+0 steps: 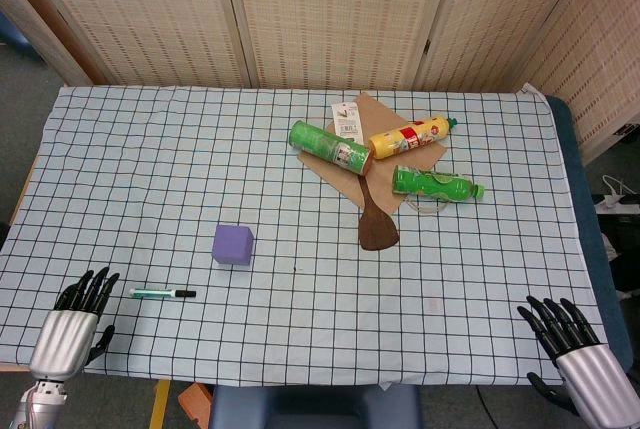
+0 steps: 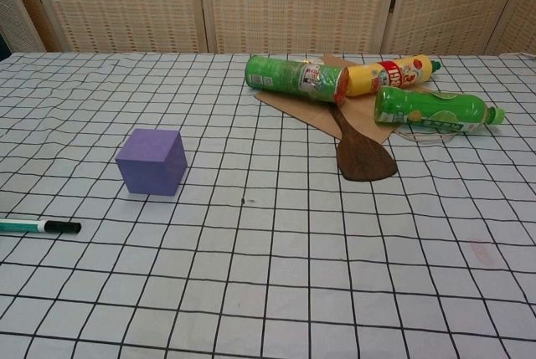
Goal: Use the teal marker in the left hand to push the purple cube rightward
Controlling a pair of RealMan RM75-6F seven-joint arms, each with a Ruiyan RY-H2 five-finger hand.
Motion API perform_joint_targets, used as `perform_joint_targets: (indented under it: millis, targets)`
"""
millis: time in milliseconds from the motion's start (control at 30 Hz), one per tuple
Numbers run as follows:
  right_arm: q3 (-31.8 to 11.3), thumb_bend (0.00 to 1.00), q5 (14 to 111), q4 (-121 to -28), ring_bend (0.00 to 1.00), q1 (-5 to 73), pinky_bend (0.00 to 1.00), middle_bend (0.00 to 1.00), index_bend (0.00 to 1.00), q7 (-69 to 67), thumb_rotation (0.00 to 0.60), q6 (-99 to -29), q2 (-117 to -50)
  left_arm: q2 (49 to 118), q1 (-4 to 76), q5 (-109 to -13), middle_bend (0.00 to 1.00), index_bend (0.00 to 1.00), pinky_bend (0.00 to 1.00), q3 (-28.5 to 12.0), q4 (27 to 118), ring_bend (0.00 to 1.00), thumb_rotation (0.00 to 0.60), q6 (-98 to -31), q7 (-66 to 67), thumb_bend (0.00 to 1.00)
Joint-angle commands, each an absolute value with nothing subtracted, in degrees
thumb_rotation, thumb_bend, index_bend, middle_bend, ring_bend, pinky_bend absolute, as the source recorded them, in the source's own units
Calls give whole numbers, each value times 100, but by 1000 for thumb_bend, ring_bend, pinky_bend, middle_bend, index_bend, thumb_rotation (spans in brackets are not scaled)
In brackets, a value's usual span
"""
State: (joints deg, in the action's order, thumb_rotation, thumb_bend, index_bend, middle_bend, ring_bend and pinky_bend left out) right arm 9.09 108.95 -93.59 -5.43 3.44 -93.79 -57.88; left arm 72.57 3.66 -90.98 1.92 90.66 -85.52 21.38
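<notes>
Teal marker lies untouched near the tabletop's front left corner, just beside your empty, spread left hand, so you must grab it and push the purple cube rightward.

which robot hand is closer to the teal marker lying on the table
Left. The left robot hand hovers at the table's near-left corner, just left of the teal marker, not touching it. The right robot hand is at the near-right corner, across the table.
</notes>
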Motion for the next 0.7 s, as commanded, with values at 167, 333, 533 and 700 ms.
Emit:
perform_joint_targets:
  millis: [167, 333, 533, 700]
  targets:
    - [862, 126, 10809, -9390, 0, -521, 0, 0, 0, 379, 600, -9340, -5820, 7371, 373, -9083, 0, 0, 259, 163, 8954, 55, 600, -8552, 2078, 380]
    - [777, 125, 10633, -9426, 0, -526, 0, 0, 0, 411, 600, -9341, -5837, 7880, 457, -9245, 129, 83, 733, 79, 8291, 402, 600, -8636, 2337, 379]
    - [683, 125, 10470, -9477, 0, -549, 0, 0, 0, 522, 600, -9364, -5880, 8638, 705, -9723, 424, 374, 971, 124, 6889, 710, 600, -8683, 2353, 386]
    - [685, 126, 10424, -9519, 0, -504, 0, 0, 0, 547, 600, -9243, -5872, 9036, 902, -9770, 467, 424, 1000, 171, 6063, 761, 600, -8390, 2333, 383]
